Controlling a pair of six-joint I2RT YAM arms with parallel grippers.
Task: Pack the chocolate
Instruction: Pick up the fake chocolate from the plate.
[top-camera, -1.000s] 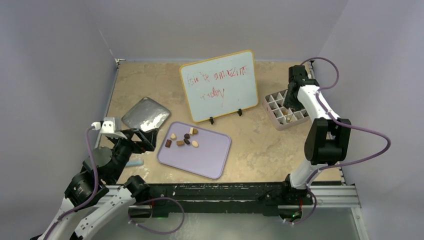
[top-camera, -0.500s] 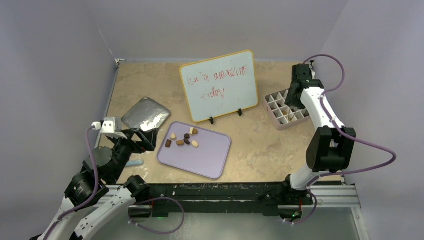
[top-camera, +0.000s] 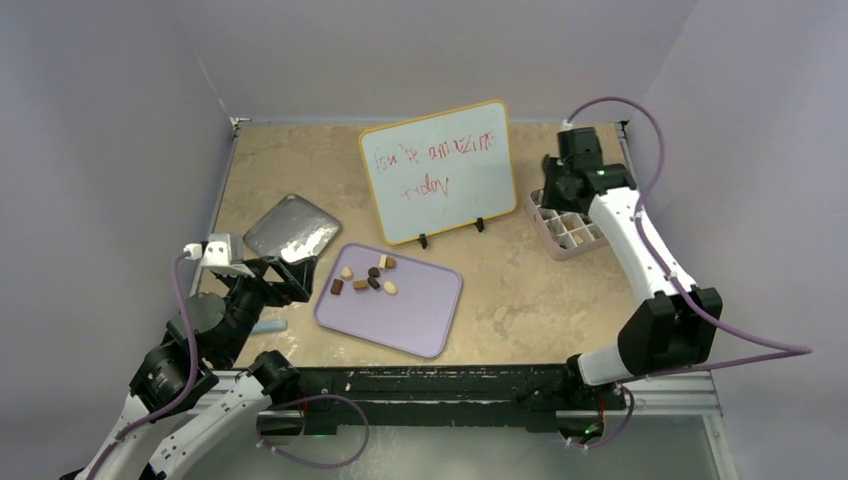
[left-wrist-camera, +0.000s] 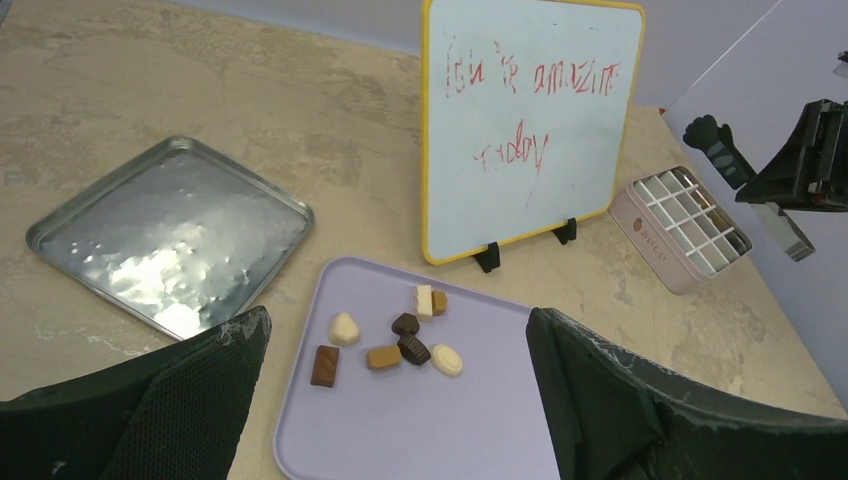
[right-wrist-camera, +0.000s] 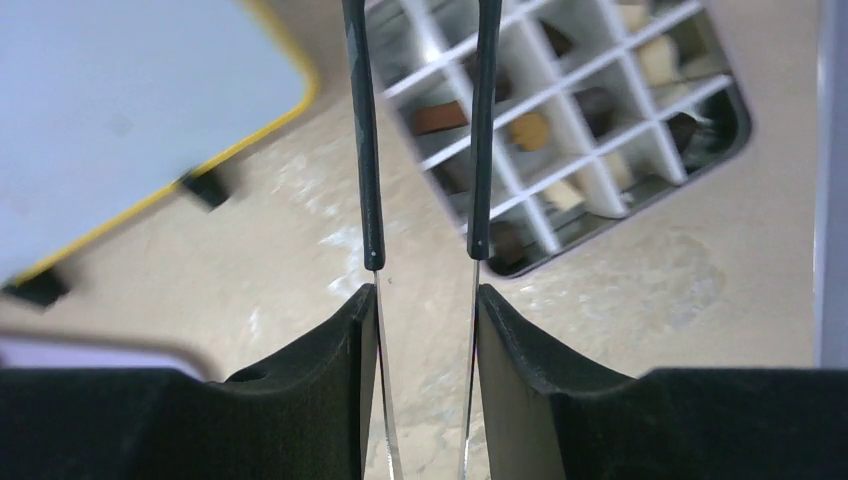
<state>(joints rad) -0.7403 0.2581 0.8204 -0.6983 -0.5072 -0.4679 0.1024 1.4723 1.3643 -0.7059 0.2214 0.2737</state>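
Observation:
Several chocolate pieces (top-camera: 365, 278), dark brown, tan and cream, lie on the far left part of the lavender tray (top-camera: 410, 312); they also show in the left wrist view (left-wrist-camera: 400, 342). My left gripper (top-camera: 287, 280) (left-wrist-camera: 395, 318) is open and empty, just left of that tray. The pale pink gridded box (top-camera: 577, 232) (right-wrist-camera: 600, 130) holds several chocolates (right-wrist-camera: 530, 130) in its cells. My right gripper (top-camera: 556, 190) (right-wrist-camera: 425, 295) is shut on thin metal tweezers (right-wrist-camera: 366, 150). Their black tips stand apart with nothing between them, above the box's near-left edge.
A yellow-framed whiteboard (top-camera: 438, 170) stands at mid-table between the tray and the box. A dented metal tray (top-camera: 290, 228) lies at the left. A small light-blue object (top-camera: 266, 326) lies by the left arm. Walls close the table on three sides.
My right arm has risen and shifted slightly left above the gridded box, carrying the tweezers. The left arm and the chocolates on the tray have not moved.

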